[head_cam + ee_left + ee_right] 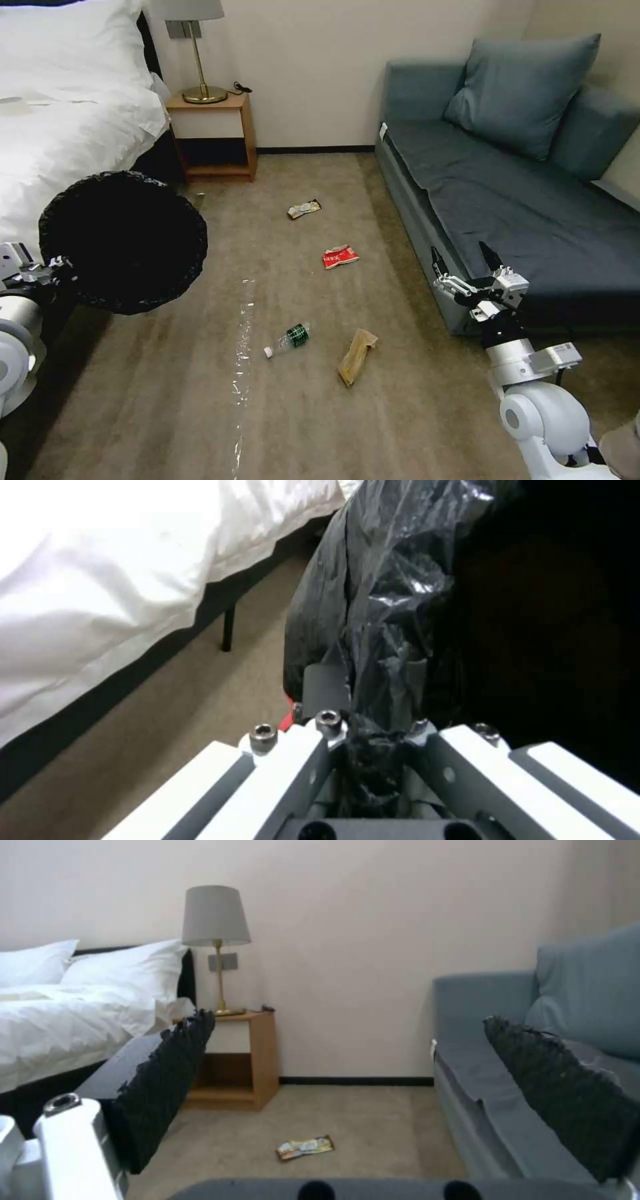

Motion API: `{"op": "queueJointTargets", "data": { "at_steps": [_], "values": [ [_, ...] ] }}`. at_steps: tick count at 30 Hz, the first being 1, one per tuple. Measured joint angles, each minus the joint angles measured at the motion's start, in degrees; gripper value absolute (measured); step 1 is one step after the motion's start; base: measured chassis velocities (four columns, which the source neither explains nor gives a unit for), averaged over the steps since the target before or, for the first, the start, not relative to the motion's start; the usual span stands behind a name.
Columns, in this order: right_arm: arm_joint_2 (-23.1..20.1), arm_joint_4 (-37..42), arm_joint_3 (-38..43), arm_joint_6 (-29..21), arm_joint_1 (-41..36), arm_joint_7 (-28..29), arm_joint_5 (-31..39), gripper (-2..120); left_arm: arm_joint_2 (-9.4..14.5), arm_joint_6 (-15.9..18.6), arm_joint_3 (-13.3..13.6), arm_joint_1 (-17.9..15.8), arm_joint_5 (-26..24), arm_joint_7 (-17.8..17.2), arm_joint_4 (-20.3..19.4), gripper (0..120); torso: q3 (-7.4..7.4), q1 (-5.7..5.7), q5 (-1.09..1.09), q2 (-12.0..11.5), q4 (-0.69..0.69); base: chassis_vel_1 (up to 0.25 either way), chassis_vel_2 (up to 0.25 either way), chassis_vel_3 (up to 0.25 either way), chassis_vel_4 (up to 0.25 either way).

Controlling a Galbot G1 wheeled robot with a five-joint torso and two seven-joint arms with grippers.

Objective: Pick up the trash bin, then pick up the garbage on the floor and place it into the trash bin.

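Gripping the trash bin (123,241) by its rim, the left gripper (370,740) has its fingers clamped on the crinkled black liner, carrying the bin off the floor beside the bed (60,113) with its mouth facing up (ready, I judge, to receive litter). The right gripper (467,267) hovers by the sofa (520,220), fingers apart, above carpet (167,387) where the tan paper bag (357,357), clear bottle (290,338), red wrapper (340,257) and yellowish-silver wrapper (304,209) lie scattered.

Trash bin (123,240): red body mostly hidden beneath black liner. Left gripper (57,267) fingertips buried in bag folds. Bed (60,113), sofa (533,200) and lampshade (187,9) cropped at frame edges. Red wrapper (340,257) print illegible.
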Motion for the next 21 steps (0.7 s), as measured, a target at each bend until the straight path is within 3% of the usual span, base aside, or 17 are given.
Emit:
{"op": "queueJointTargets", "data": {
  "at_steps": [21],
  "values": [
    [-0.41,-0.01,0.58,0.86,-0.68,-1.57,-0.83,100,-0.21,-0.44,0.46,0.11,-0.62,-0.18,-0.87,0,0.0,0.0,0.0,0.0,0.01,-0.082,0.088,0.081,-0.08]
  ]
}}
